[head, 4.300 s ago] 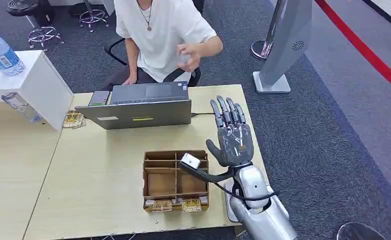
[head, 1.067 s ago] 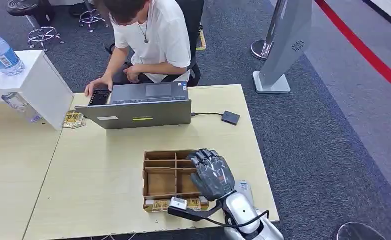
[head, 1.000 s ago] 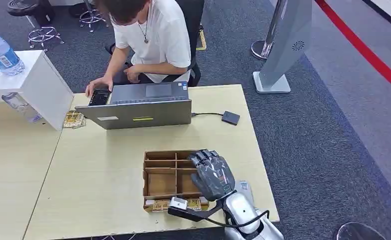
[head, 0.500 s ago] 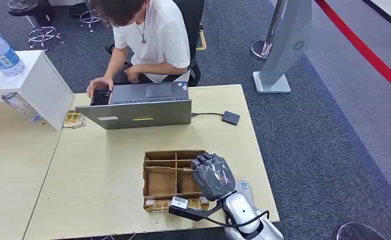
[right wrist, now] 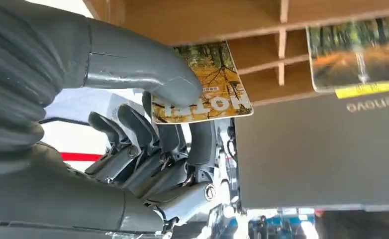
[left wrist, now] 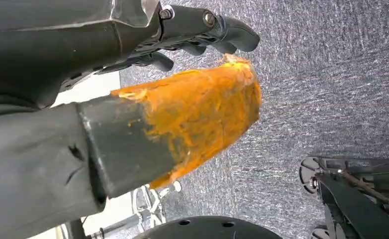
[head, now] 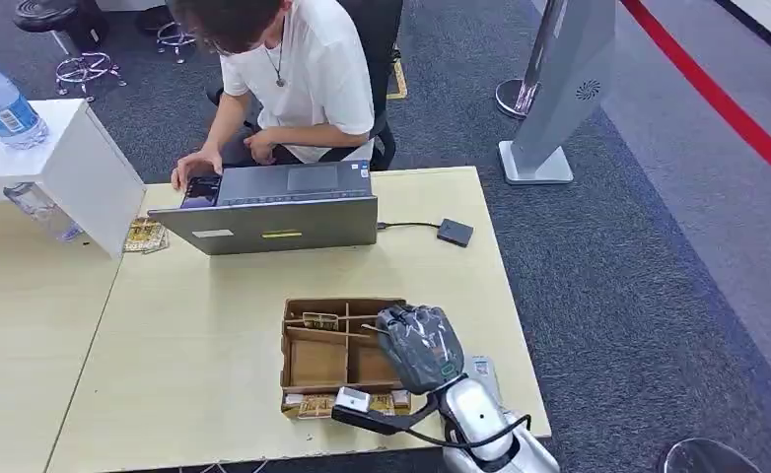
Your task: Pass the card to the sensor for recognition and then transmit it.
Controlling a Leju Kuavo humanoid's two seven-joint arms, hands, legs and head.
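Card [right wrist: 202, 84] is pinched between thumb and fingers of the right hand [head: 419, 345]. It is held just above the cardboard tray [head: 308, 363].

Right robot hand [head: 419, 344] pinches with thumb; left robot hand [left wrist: 133, 124] hangs, fingers curled.

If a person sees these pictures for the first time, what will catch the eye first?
Probably the right hand, bent over the brown divided box at the table's near edge, pinching a card with autumn trees between thumb and fingers. Behind it, a person in a white shirt sits at the grey laptop.
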